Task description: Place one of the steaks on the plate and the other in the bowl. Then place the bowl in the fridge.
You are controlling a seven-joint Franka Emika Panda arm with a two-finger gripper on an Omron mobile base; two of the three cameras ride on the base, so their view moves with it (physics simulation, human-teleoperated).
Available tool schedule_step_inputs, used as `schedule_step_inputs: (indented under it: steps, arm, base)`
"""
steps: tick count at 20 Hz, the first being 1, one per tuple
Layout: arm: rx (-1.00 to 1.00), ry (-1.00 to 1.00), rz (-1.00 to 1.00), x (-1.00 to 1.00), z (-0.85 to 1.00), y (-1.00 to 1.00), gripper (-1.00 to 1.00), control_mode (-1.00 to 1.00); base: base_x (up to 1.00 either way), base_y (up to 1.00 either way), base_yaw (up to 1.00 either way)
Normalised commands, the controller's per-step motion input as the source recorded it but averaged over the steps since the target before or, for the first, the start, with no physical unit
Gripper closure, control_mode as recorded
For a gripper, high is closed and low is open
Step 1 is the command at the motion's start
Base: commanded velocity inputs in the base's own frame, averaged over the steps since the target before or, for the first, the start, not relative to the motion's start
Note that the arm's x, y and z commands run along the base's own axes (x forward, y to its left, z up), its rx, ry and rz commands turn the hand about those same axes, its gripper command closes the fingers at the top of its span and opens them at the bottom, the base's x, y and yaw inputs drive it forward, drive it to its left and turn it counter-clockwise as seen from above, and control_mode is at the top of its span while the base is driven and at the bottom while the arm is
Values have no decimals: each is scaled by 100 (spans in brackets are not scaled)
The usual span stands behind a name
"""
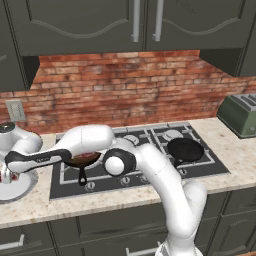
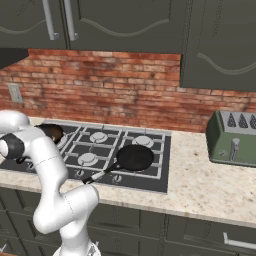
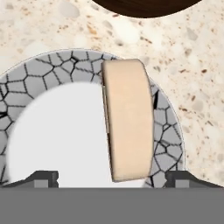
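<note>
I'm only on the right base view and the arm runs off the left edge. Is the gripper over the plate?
Observer: Yes. In the hand view the gripper looks down on the plate, near its patterned rim.
Operator: Is it holding anything?
Observer: No. The fingertips stand wide apart. A pale beige slab, likely a steak seen edge-on, sits between them over the plate, and neither fingertip touches it.
Operator: Where's the bowl?
Observer: A dark brown curved edge, probably the bowl, sits on the speckled counter just past the plate.
</note>
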Motion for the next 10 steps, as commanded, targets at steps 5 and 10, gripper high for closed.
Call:
schedule_step_inputs:
  steps: [5,10]
  arm:
    - [0,-4,-3,-86,0,-42,-100,-100]
    - [0,-12,-7,-86,3,-71,-100,-100]
  base:
    - [0,0,0]
    - [0,0,0]
